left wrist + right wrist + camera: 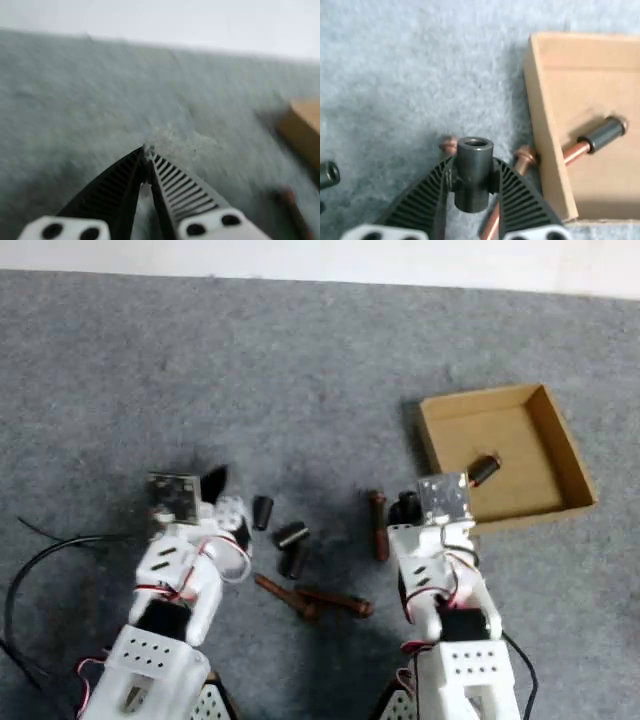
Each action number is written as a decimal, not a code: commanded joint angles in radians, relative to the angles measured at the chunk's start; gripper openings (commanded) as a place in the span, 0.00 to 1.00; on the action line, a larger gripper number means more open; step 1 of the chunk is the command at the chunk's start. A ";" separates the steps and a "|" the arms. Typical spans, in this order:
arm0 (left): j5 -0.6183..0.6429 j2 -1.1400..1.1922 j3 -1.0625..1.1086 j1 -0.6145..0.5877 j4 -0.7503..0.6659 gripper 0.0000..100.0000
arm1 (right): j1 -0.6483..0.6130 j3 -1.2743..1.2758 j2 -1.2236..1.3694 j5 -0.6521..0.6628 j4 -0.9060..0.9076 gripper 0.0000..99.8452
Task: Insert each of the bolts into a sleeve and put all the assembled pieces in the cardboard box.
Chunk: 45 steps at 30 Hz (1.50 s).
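Observation:
My right gripper (472,165) is shut on a dark sleeve (475,149), held upright with its bore facing up; in the high view this gripper (405,508) sits just left of the cardboard box (560,455). One assembled piece (483,470) lies in the box (543,125), a copper bolt in a dark sleeve (597,138). Two bolt heads (448,145) (525,156) show on the carpet beside the held sleeve. My left gripper (146,151) is shut with nothing in it, above the carpet left of the loose parts (215,485).
Three loose sleeves (262,512) (291,534) (295,560) lie between the arms. One bolt (378,525) lies left of the right gripper; two more (285,597) (335,600) lie nearer the arm bases. Black cables (30,570) run at the far left.

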 commanded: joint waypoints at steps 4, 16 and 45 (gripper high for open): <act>-0.031 -0.004 -0.105 0.050 0.163 0.01 | 0.015 0.074 -0.234 0.011 -0.024 0.00; -0.031 -0.004 -0.105 0.047 0.167 0.01 | 0.018 0.162 -0.481 0.009 0.124 0.00; 0.101 0.661 -0.602 0.476 0.298 0.01 | 0.151 0.168 -0.478 0.003 0.124 0.00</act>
